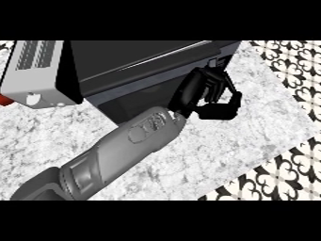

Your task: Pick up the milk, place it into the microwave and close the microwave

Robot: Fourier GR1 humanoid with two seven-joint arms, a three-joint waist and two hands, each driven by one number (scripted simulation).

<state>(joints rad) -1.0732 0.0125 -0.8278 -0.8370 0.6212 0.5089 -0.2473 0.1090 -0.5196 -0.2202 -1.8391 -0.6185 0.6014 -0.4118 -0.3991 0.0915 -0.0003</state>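
The microwave stands at the top left of the head view, with a light grey vented body. Its dark glossy door stretches to the right from it. My left hand is at the door's right end, and its forearm comes in from the lower left. The fingers are curled, with nothing visible inside them. They sit close against the door's edge, and I cannot tell whether they touch it. The milk shows nowhere in this view. My right hand is out of view.
The marble counter spreads around the microwave to the right and front. Its edge runs diagonally at the right, with patterned black-and-white floor beyond. A small red part shows at the microwave's left corner.
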